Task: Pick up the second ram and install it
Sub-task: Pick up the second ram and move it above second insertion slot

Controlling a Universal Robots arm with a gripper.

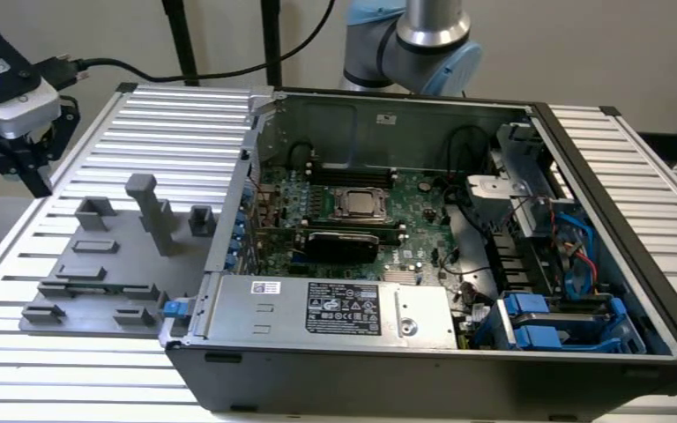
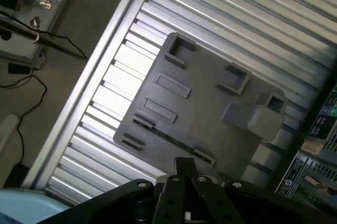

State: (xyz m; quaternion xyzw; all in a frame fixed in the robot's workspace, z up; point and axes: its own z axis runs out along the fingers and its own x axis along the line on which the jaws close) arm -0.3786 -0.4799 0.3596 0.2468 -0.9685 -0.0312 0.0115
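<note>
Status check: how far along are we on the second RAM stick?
Nothing looks done on this stick yet. The gripper is shut, holding nothing, beside the grey fixture plate. A thin strip, likely the second ram, sits edge-up in a slot there. Pickup and seating in the motherboard remain.

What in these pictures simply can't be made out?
- Wrist view: the thin dark strip on the grey fixture plate is too slim to confirm as the ram.
- Exterior view: the motherboard slots are too small to tell if any are filled.
</note>
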